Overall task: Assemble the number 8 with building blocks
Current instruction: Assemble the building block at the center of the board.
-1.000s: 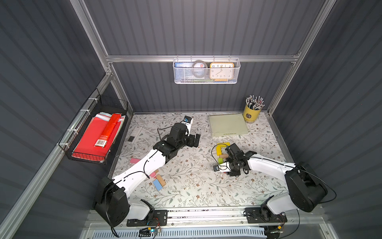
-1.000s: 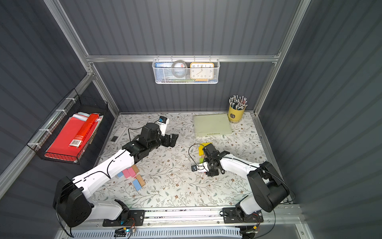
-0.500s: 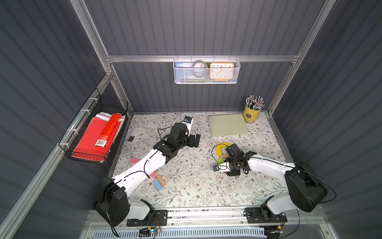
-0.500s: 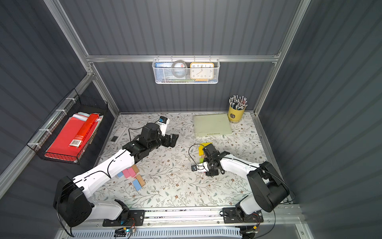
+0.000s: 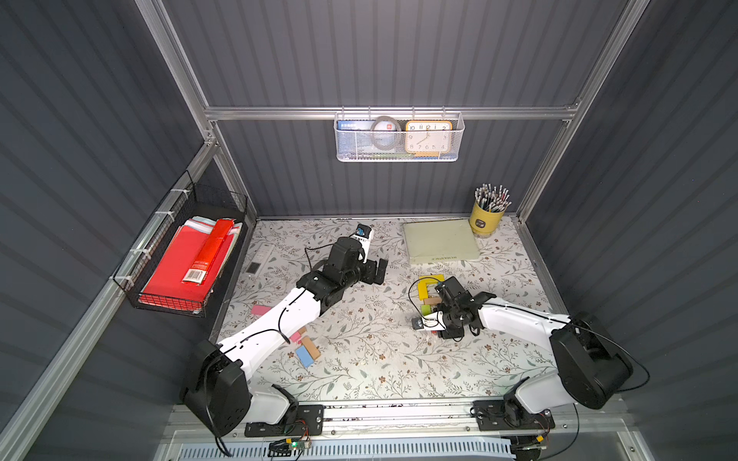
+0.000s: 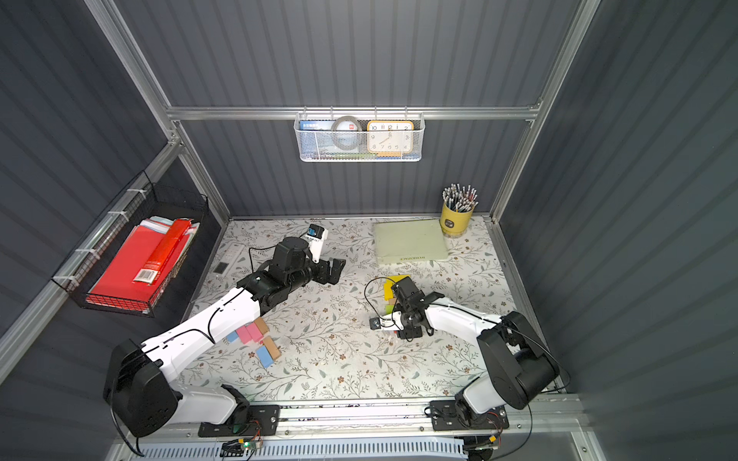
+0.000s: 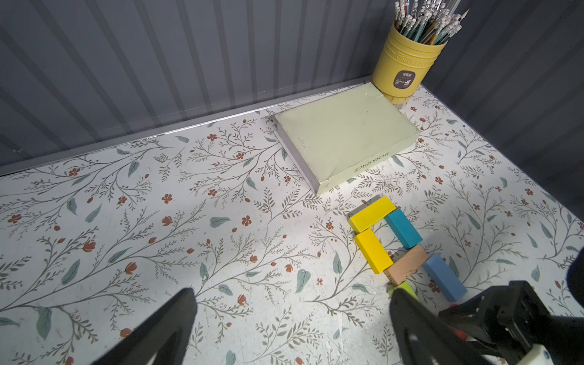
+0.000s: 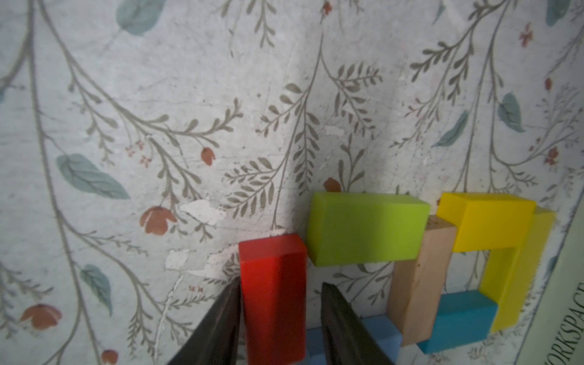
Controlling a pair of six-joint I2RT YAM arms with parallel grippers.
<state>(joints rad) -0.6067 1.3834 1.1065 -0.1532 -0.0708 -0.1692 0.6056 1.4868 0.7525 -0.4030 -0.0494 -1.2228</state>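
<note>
Beside the green block [image 8: 363, 230], the right gripper [image 8: 280, 286] straddles the red block [image 8: 271, 268], jaws slack — seemingly the 8's bottom bar — left gripper [image 7: 292, 292] spread, idle.

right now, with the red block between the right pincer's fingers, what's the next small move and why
Probably lift the right pincer straight up, clear of the red block. It lies flat on the table next to the green block, seeming to close the lower loop, and a gap shows beside one finger, so it looks released. Pulling sideways might knock it.
</note>
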